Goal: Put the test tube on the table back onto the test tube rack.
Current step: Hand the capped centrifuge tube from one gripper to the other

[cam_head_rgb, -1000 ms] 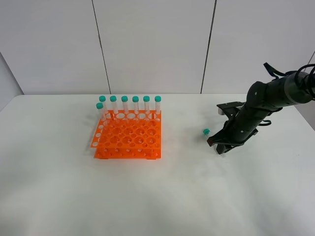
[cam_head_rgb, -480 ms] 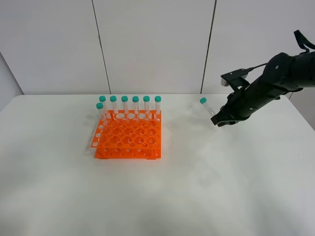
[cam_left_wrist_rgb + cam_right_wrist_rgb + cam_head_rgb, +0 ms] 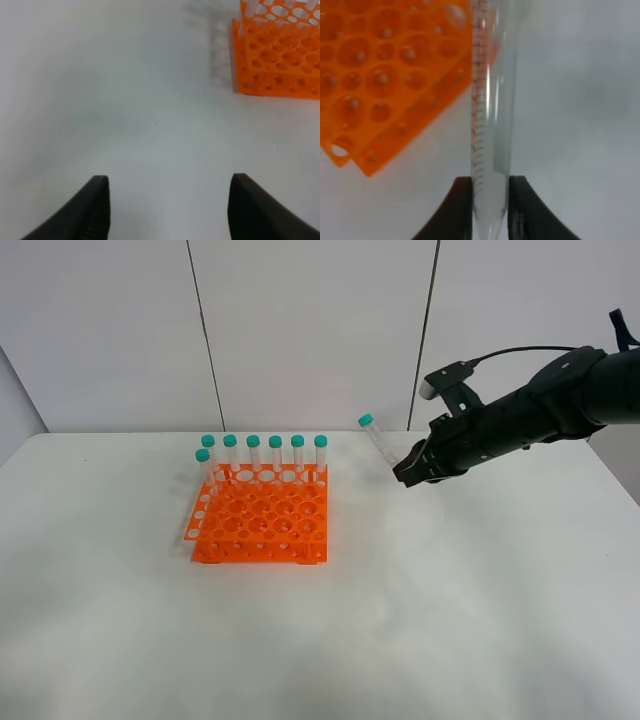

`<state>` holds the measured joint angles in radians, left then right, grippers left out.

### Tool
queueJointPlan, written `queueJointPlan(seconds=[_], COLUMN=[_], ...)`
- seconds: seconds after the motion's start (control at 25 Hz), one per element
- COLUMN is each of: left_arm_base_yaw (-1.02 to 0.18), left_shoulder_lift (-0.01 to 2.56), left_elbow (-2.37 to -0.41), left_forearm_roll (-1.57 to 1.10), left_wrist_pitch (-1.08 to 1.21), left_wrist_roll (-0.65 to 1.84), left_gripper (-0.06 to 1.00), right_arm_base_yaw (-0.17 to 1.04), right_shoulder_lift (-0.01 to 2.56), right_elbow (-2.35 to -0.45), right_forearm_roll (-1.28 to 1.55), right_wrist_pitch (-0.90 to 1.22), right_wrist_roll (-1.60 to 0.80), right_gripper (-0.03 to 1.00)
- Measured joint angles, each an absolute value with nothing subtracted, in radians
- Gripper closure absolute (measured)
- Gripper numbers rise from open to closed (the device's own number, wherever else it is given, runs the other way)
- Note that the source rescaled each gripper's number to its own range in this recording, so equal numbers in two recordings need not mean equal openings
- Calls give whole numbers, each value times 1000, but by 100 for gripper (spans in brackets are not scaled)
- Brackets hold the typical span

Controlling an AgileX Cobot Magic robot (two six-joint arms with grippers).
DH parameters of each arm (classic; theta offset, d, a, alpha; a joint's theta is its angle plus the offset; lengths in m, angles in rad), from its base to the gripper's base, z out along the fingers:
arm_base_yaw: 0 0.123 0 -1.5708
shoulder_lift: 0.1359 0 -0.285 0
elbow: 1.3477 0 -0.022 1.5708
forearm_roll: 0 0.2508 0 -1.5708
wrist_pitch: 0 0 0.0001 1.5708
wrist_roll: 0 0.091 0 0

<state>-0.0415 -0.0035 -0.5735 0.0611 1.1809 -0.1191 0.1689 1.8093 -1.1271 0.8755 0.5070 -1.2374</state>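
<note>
My right gripper (image 3: 408, 472) is shut on the tapered end of the clear test tube (image 3: 378, 443), held tilted in the air above the white table (image 3: 400, 620), its teal cap up and pointing toward the orange test tube rack (image 3: 262, 515). The tube hangs to the right of the rack, apart from it. In the right wrist view the tube (image 3: 490, 130) runs up from between the two fingers (image 3: 461, 207), with the rack (image 3: 385, 70) to its left; the cap is out of frame. The left gripper (image 3: 167, 207) is open and empty over bare table, the rack's corner (image 3: 272, 55) ahead of it.
Several identical teal-capped tubes (image 3: 264, 454) stand in the rack's back row, one more at the left of the second row. White wall panels rise behind the table. The right arm (image 3: 540, 410) reaches in from the right edge.
The right gripper has lifted the tube off the table and carried it up and to the left, toward the rack. The left arm stays out of the overhead view.
</note>
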Motion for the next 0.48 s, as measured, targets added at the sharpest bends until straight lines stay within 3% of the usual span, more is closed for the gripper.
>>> queueJointPlan(seconds=[0.48], left_arm_base_yaw=[-42], left_shoulder_lift=[-4], left_elbow=[-573], left_forearm_roll=[61], left_wrist_pitch=[1181], left_wrist_roll=[-118], left_gripper=[-6], right_arm_base_yaw=[422], right_shoulder_lift=[1809], right_elbow=[-1127], right_forearm_roll=[898], right_wrist_pitch=[389], right_wrist_roll=[-1337], right_gripper=[66])
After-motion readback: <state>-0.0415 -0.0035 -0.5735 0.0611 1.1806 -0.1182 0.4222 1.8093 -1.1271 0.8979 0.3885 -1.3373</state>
